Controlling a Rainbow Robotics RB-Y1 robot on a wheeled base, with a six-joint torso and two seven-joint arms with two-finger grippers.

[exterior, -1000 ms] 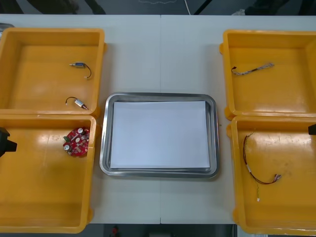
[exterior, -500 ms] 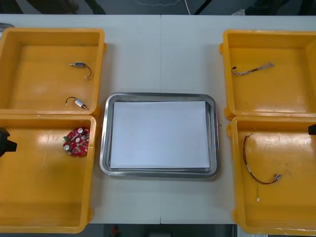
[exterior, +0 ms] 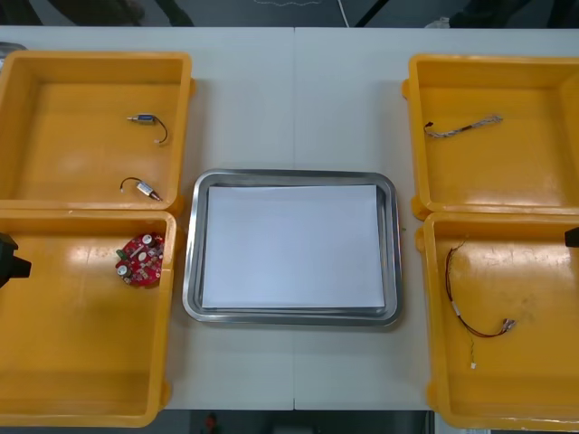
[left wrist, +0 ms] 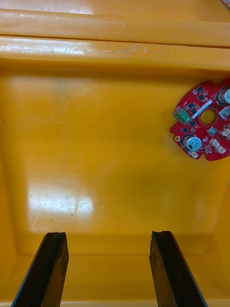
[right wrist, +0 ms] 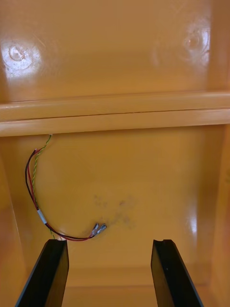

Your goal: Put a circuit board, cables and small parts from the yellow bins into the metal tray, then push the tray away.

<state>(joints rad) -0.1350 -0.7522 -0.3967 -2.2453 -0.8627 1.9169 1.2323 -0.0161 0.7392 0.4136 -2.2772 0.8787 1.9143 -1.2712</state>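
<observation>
While both arms are held low at the sides of the table [exterior: 294, 90], the metal tray [exterior: 294, 177] is seen at its middle, lined in white and laid with its long axis across the table. A round red circuit board [exterior: 140, 259] is laid flat in the left near bin [exterior: 81, 362], close to its far, tray-side corner. Two pieces are kept in the left far bin [exterior: 95, 56]: a small metal part [exterior: 142, 117] and a second small metal part [exterior: 145, 189], each trailed by a thin dark wire. A twisted brown and white cable [exterior: 463, 127] is stretched nearly crosswise in the right far bin [exterior: 488, 181]. A red and yellow cable [exterior: 457, 310] is curved in the right near bin [exterior: 525, 389], run from far to near, its metal tips turned outward. The left gripper [left wrist: 108, 234] is poised over its bin, fingers spread wide and nothing held, the board lying ahead and off to one side. The right gripper [right wrist: 109, 241] is likewise spread wide and unladen, the cable's tips just ahead of its fingers.
</observation>
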